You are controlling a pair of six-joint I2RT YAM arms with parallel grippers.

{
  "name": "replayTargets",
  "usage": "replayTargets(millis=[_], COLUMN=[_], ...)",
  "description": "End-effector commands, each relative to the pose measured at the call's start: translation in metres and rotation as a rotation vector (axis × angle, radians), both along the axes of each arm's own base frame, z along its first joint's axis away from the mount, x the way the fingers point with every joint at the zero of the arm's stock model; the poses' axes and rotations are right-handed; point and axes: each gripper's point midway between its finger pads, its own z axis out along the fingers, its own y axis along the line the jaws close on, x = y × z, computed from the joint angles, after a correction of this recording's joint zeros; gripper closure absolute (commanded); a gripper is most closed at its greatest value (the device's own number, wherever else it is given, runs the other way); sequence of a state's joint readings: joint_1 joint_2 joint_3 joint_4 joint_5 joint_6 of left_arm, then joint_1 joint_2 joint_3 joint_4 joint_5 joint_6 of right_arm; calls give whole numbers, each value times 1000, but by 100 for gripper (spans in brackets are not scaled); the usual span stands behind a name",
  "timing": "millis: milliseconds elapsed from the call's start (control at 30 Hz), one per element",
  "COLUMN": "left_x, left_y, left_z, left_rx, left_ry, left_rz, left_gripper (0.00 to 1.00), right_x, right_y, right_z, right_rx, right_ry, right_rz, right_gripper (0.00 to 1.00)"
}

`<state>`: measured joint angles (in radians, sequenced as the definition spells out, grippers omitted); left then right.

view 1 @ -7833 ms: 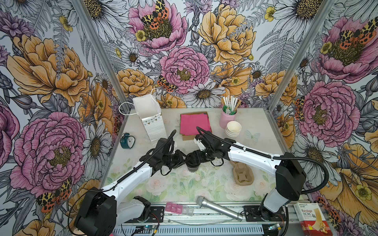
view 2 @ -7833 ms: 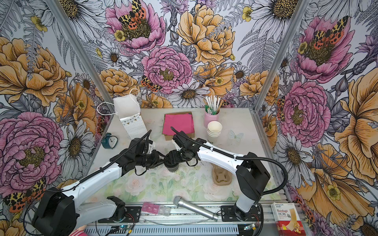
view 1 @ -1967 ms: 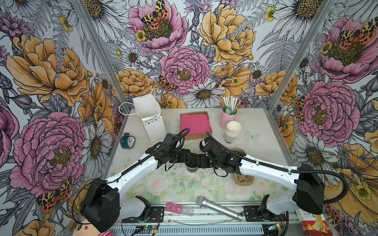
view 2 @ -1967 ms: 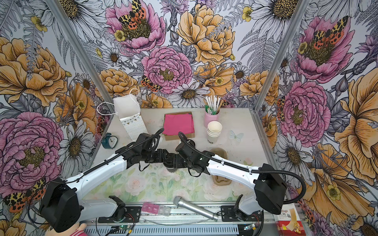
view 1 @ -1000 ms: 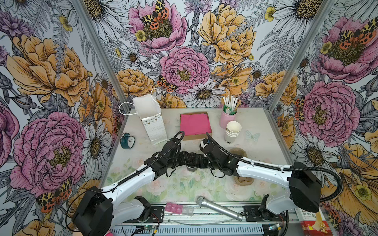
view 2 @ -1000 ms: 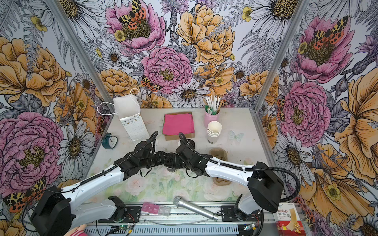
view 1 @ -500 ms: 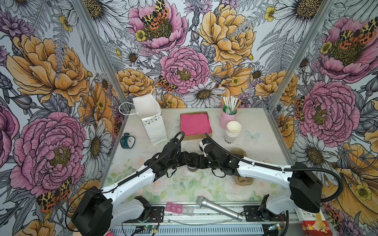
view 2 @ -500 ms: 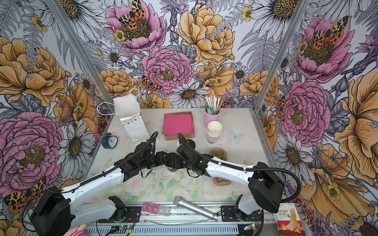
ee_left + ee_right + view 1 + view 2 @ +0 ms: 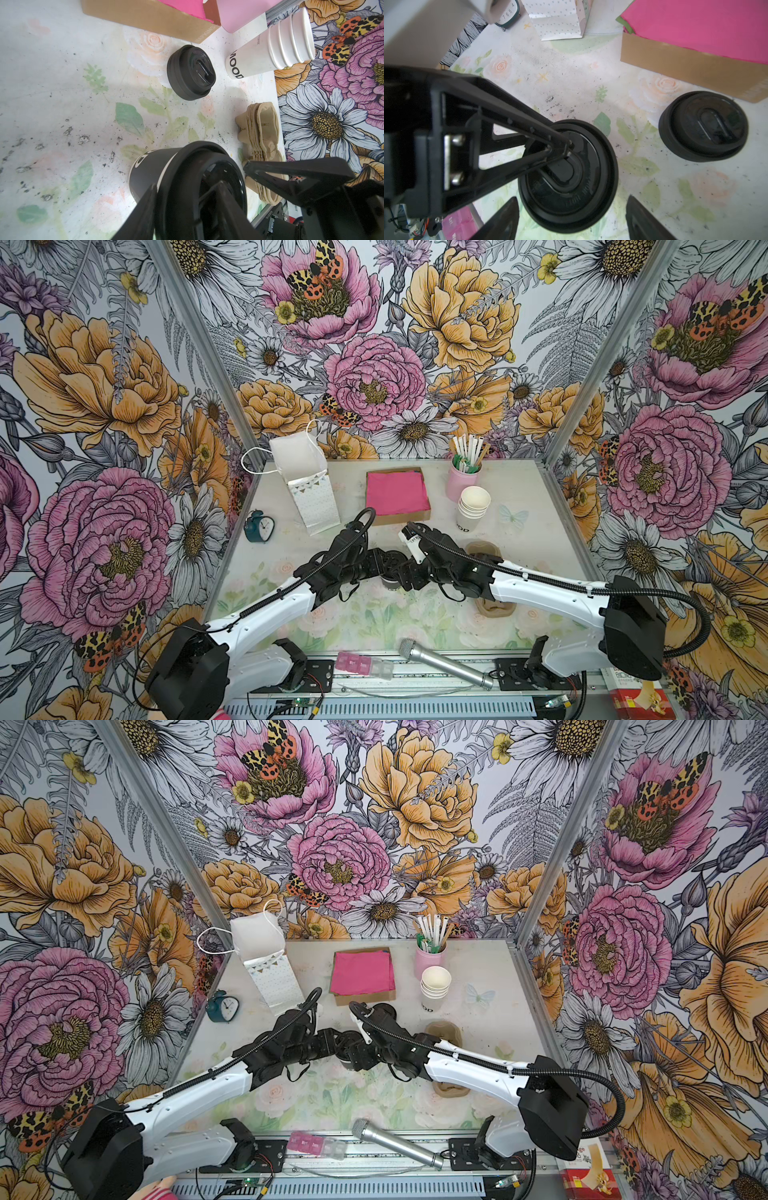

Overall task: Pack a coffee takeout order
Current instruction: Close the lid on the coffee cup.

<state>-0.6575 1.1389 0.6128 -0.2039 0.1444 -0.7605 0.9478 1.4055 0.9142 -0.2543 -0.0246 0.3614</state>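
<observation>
We are looking at the small black paper cup [image 9: 149, 176] standing upright near the middle of the floral tabletop [image 9: 519, 497], and it is wearing the round black plastic lid [image 9: 593, 166], which is sitting on its rim. The left gripper [image 9: 377, 566] is reaching in from its side and pinching the cup's edge: its jaws are standing fairly narrow, one finger lying across the lid's top and the other pressing against the cup's wall. The right gripper [image 9: 572, 197] is hovering over the same cup from the opposite side with its jaws spread wide, the two fingers flanking the lid and touching nothing. The bright pink square paper napkin [image 9: 397, 492] is lying on top of the pile in the shallow brown cardboard box [image 9: 409, 517] at the back of the table, well apart from the cup. Spare black lids [image 9: 191, 72] are resting just in front of that box, near the stack of white paper cups [image 9: 471, 506]. Brown moulded-pulp carriers [image 9: 261, 124] are lying partly under the right arm.
</observation>
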Motion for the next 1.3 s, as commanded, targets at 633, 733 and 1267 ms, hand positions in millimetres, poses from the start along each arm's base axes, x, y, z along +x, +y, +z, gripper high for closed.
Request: replayTargets(millis=[633,733,1267], left_x=[-25,-25,-26], left_y=[17,15,14], left_z=[-45,-44,-50], left_rx=[130,128,138], left_ry=[130,131,148], left_rz=[-22,-28,-41], left_gripper=[54,54,54], right_x=[-22,-24,-13], right_y=[11,13,26], right_z=[15,14,-13], right_rx=[-137,-160,-288], right_ry=[-627,-666,-738], right_rz=[490,517,551], right_gripper=[27,28,37])
